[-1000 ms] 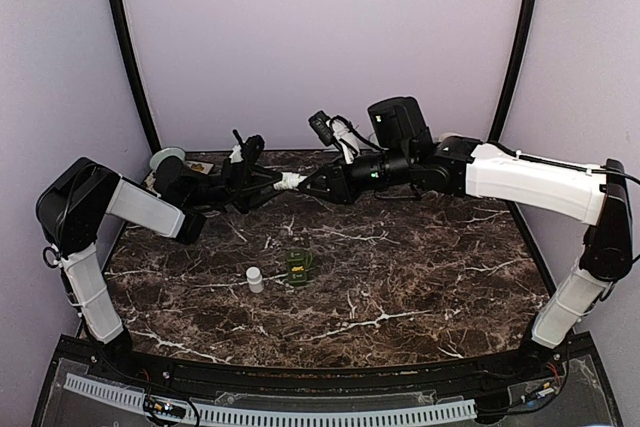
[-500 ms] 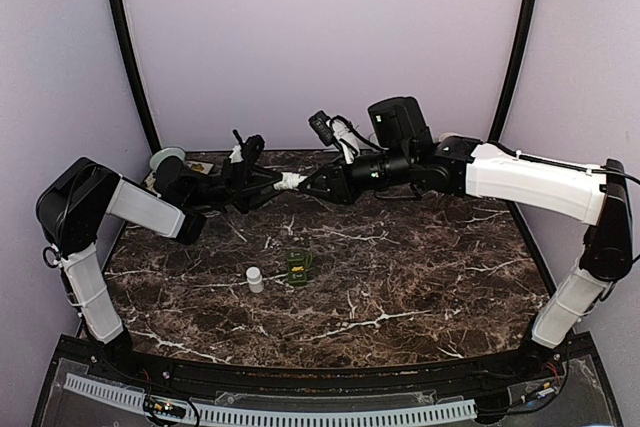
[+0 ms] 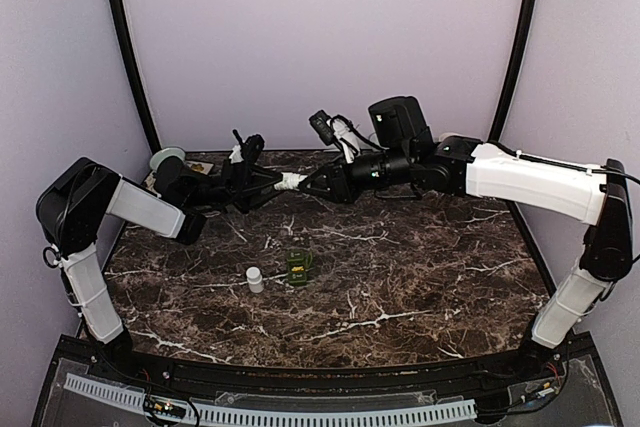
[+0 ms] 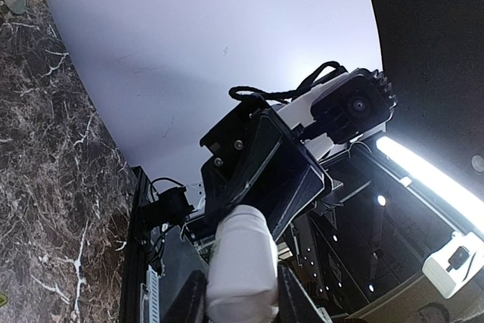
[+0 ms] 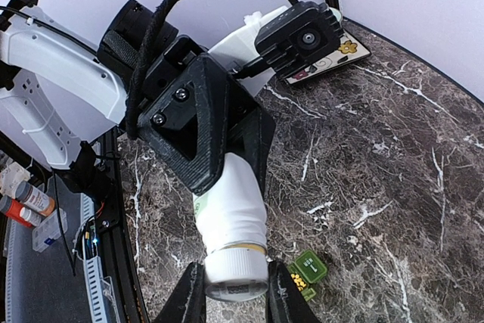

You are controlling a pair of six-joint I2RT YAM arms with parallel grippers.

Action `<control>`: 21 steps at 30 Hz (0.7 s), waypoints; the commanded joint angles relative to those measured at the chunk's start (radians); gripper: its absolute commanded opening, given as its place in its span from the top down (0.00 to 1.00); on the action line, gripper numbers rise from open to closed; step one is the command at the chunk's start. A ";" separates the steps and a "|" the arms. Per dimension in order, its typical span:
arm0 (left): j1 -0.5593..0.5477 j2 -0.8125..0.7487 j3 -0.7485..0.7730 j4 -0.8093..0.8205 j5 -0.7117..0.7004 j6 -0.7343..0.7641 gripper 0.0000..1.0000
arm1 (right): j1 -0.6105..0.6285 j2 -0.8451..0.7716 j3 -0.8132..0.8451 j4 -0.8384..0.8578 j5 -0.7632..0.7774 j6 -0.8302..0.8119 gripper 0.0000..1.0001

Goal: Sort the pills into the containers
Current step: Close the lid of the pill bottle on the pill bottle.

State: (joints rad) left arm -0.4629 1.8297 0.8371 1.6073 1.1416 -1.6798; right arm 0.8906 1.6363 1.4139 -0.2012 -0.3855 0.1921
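white bottle (image 5: 231, 202) hangs level above the back of the counter (image 3: 420, 267), long axis running left to right, cap (image 5: 236, 266) toward your right arm. your left end effector (image 4: 240, 304) is clamped on its body, your right end effector (image 5: 236, 296) on the cap. the green box (image 3: 299, 265) sits mid-counter, just beside a small bottle (image 3: 255, 279); its own long axis is too small to read. yellow pills (image 5: 298, 280) show in it, so sorting looks begun, with this bottle not yet opened.

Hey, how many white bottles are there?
2. One bottle is held between the left gripper and right gripper; a second bottle stands on the table, left of the green box. Others may be hidden.
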 commanded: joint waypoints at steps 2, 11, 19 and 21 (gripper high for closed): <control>-0.010 -0.058 -0.009 0.049 0.012 0.033 1.00 | -0.006 -0.026 0.009 0.063 -0.003 -0.003 0.92; -0.011 -0.064 -0.019 0.054 0.013 0.029 1.00 | -0.009 -0.027 0.007 0.063 -0.008 -0.002 0.92; -0.026 -0.063 0.013 0.039 0.027 0.028 1.00 | -0.008 -0.014 0.012 0.054 -0.028 0.002 0.92; -0.034 -0.062 0.025 0.004 0.037 0.044 1.00 | -0.008 -0.012 0.016 0.051 -0.031 0.001 0.92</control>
State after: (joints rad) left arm -0.4728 1.8153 0.8288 1.6062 1.1423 -1.6665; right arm 0.8890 1.6360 1.4139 -0.1802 -0.4049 0.1925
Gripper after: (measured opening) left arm 0.291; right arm 0.223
